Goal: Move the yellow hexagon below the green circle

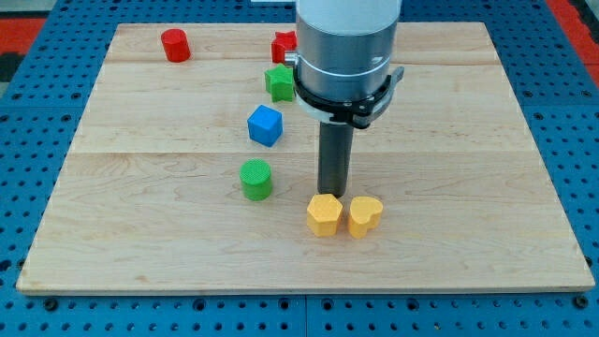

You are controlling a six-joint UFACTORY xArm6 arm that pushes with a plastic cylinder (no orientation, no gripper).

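In the camera view, the wooden board (140,112) lay on a blue pegboard surface (37,168), and the arm's silver housing (344,47) came down from the view's top. There was no pincer to open or close: the arm ended in a plain dark rod, holding nothing, and my tip (334,195) stood on the board just at 12 o'clock of the gap between the yellow hexagon (324,214) and the yellow heart (365,215), close to both; contact with either could not be told. The yellow hexagon sat just beside the heart, at its 9 o'clock, and at about 4 o'clock of the green circle (255,179), near it. The blue cube (265,125) lay at 12 o'clock of the green circle, with the green star-like block (279,82) farther on at 12 to 1 o'clock. A red block (283,46), partly hidden by the housing, sat near the board's top edge, and the red cylinder (175,45) was well apart at its 9 o'clock.
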